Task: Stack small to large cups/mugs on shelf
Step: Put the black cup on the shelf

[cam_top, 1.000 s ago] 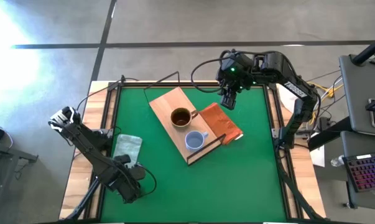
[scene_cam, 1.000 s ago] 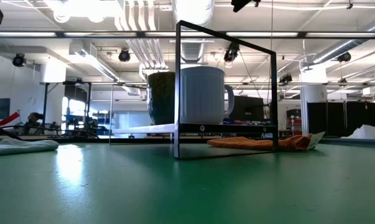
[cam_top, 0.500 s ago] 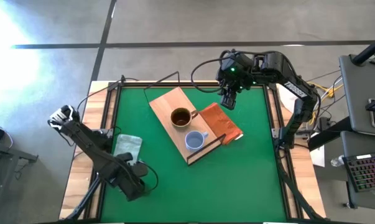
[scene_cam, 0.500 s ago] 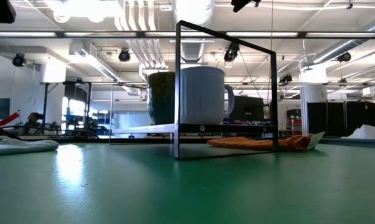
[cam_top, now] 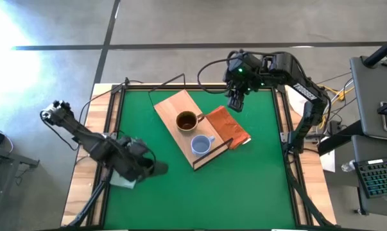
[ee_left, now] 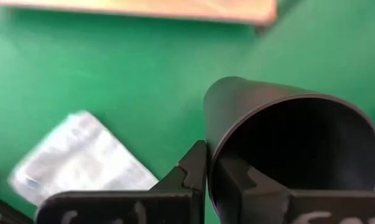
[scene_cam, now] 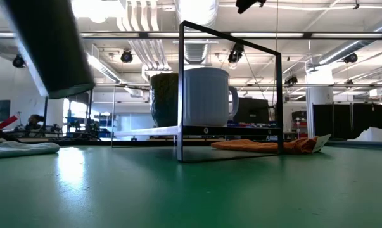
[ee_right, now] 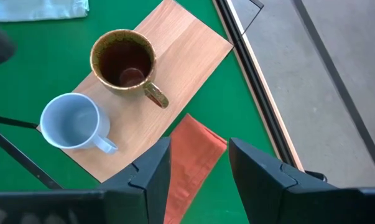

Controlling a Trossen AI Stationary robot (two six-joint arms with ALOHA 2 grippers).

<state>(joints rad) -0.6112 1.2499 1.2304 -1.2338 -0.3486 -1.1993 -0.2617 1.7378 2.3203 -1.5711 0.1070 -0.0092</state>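
The black cup (ee_left: 287,143) is in my left gripper (ee_left: 218,180), near the table's left side in the high view (cam_top: 157,168). In the low view the cup (scene_cam: 48,47) hangs tilted well above the table. The tan shelf board (cam_top: 174,106) rests on a black wire frame. The brown mug (cam_top: 187,120) and the light blue mug (cam_top: 201,145) stand upright on it. My right gripper (ee_right: 199,162) is open and empty above the far end of the orange cloth (ee_right: 190,152). My left gripper holds the black cup by its rim wall (ee_left: 211,155), one finger inside the cup (ee_left: 240,183) and one outside (ee_left: 193,171). The fingers come from the table's left. The cup is lifted clear of the table and tilted, its mouth toward the wrist.
A pale bag (ee_left: 81,155) lies on the green mat under my left arm. The orange cloth (cam_top: 230,128) lies beside the shelf's right edge. The frame's upright wires (scene_cam: 180,95) stand around the shelf. Green mat lies open between the cup and the shelf.
My left gripper has carried the black cup toward the table's far edge and to the right, toward the shelf. The cup stays clear of the table and has come into the low view.
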